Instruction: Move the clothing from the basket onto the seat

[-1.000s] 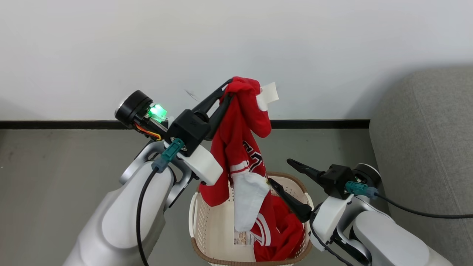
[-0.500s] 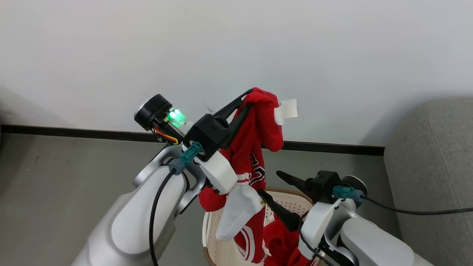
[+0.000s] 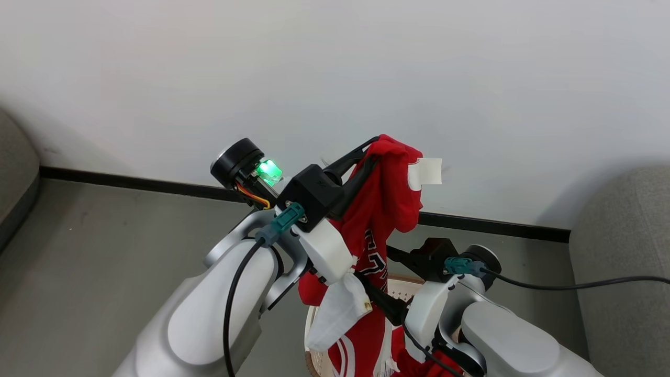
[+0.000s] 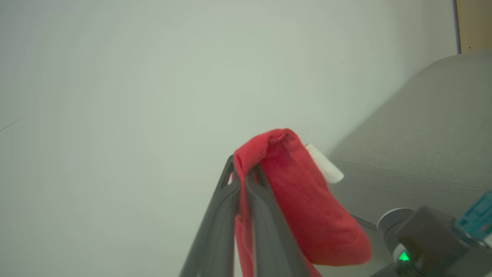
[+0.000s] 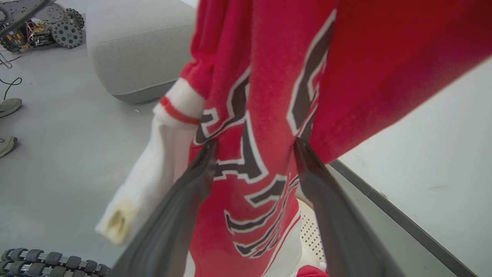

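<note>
The left gripper (image 3: 372, 148), raised against the white wall (image 3: 335, 78), is clamped tight on a fold of the red sports jersey with white trim (image 3: 384, 214). The jersey hangs over the cream perforated plastic basket (image 3: 404, 286) nearby. The right gripper (image 5: 253, 152) is spread wide beside the hanging cloth, gripping nothing. A grey fabric sofa (image 3: 623, 272) stands at the right.
</note>
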Tool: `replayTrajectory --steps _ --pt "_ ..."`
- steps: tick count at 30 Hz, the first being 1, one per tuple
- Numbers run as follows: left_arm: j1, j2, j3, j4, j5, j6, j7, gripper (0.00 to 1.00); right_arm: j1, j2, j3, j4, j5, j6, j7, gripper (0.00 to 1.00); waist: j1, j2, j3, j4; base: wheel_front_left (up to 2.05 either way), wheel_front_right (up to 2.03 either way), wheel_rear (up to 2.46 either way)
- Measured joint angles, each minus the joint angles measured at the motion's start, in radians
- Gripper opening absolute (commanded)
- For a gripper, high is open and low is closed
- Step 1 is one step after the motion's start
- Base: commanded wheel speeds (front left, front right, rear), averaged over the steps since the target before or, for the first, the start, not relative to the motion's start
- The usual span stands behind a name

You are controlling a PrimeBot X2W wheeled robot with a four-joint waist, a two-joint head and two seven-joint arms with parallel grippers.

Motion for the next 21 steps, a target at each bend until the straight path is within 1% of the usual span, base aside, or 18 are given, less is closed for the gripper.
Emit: replayTrajectory --steps 1,2,3,4,5,9,14,17,21 --pt "0.000 0.000 -0.001 -0.003 -0.002 0.000 0.000 0.00 -0.006 0.004 0.000 0.006 0.000 0.000 0.000 0.88 0.0000 0.0000 0.000 0.004 0.00 0.00 0.00" --pt "0.000 -0.001 -0.002 -0.005 -0.003 0.000 0.001 0.00 -0.011 0.006 0.002 0.010 -0.001 0.000 0.000 0.47 -0.0001 0.0000 0.000 0.009 0.00 0.00 0.00" --pt "0.000 -0.001 -0.002 -0.006 -0.008 0.000 0.007 0.00 -0.017 0.008 0.004 0.012 -0.002 0.000 0.000 0.36 0.0000 0.0000 0.000 0.013 0.00 0.00 0.00" --pt "0.000 -0.001 -0.003 -0.007 -0.011 0.000 0.009 0.00 -0.020 0.009 0.005 0.015 -0.003 0.000 0.000 0.21 0.0000 0.0000 0.001 0.017 0.00 0.00 0.00" --pt "0.000 -0.001 -0.003 -0.008 -0.013 0.000 0.009 0.00 -0.021 0.009 0.006 0.015 -0.007 0.000 0.000 0.00 0.0000 0.0000 0.001 0.021 0.00 0.00 0.00" --pt "0.000 -0.002 0.003 -0.008 -0.032 0.000 0.010 0.00 -0.021 0.002 0.007 0.019 -0.017 0.000 0.000 0.00 0.0000 0.0000 0.006 0.033 0.00 0.00 0.00" --pt "0.008 -0.002 0.052 0.017 -0.055 0.016 0.010 0.00 -0.018 -0.026 0.003 0.007 -0.018 0.000 0.000 0.00 -0.0001 0.0000 0.012 0.028 0.00 0.00 0.00" --pt "0.021 0.009 0.078 0.043 -0.063 0.033 0.009 0.00 -0.010 -0.055 -0.039 -0.020 -0.016 0.000 0.000 0.00 0.0000 0.0000 0.012 0.019 0.00 0.00 0.00" --pt "0.055 0.030 0.108 0.082 -0.073 0.047 0.004 0.00 0.023 -0.096 -0.129 -0.078 -0.001 0.000 0.000 0.00 0.0000 0.0000 0.011 0.003 0.00 0.00 0.00"
